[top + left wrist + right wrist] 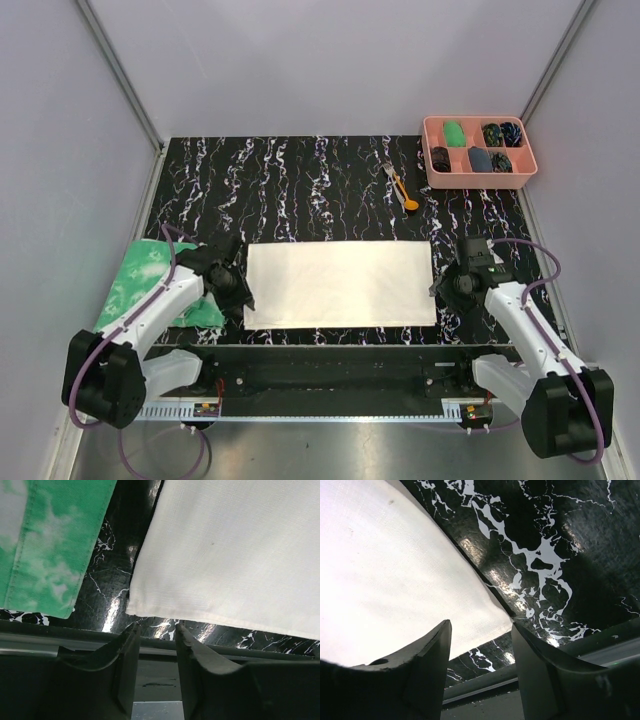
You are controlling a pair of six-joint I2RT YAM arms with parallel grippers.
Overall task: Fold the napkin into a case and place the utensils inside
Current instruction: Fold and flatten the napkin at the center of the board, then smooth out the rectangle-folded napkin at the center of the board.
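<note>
Left pincer (pixel 156 630) parted, empty, just off napkin (pixel 340 285) near-left corner; right pincer (pixel 481 627) likewise, near-right corner.

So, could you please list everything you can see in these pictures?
napkin: one, cream-white, flat rectangle at the table's near middle
utensils: two, it seems, silver and orange, lying together behind the napkin
tray: one, pink, far right corner
small items: about six, one green and the rest dark, in the tray's compartments
green cloth: one, green and white, left edge
table: one, black with white veins
left claw: one, black, open, at the napkin's near left corner
right claw: one, black, open, at the napkin's near right corner
</note>
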